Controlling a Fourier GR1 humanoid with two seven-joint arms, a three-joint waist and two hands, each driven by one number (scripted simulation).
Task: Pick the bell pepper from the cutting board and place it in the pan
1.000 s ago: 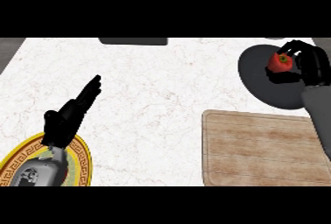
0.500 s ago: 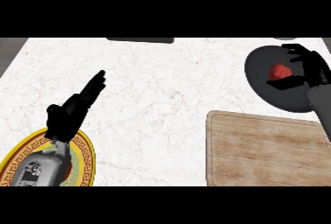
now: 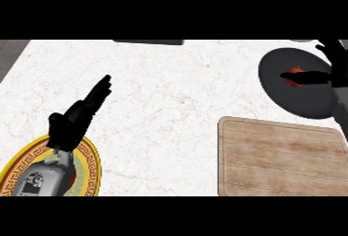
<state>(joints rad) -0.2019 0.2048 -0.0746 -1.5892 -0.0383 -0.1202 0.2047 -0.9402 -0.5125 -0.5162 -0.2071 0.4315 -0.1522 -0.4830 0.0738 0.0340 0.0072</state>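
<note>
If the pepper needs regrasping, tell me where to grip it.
Grip the pepper around its red body, coming down from above: it sits low inside the pan, so the rim probably blocks a side approach. The right hand partly hides it.

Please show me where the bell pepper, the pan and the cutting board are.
bell pepper (image 3: 293,76), head view, on its red body.
pan (image 3: 302,102), head view, on its bare dark bottom.
cutting board (image 3: 279,156), head view, on its wooden top.
</note>
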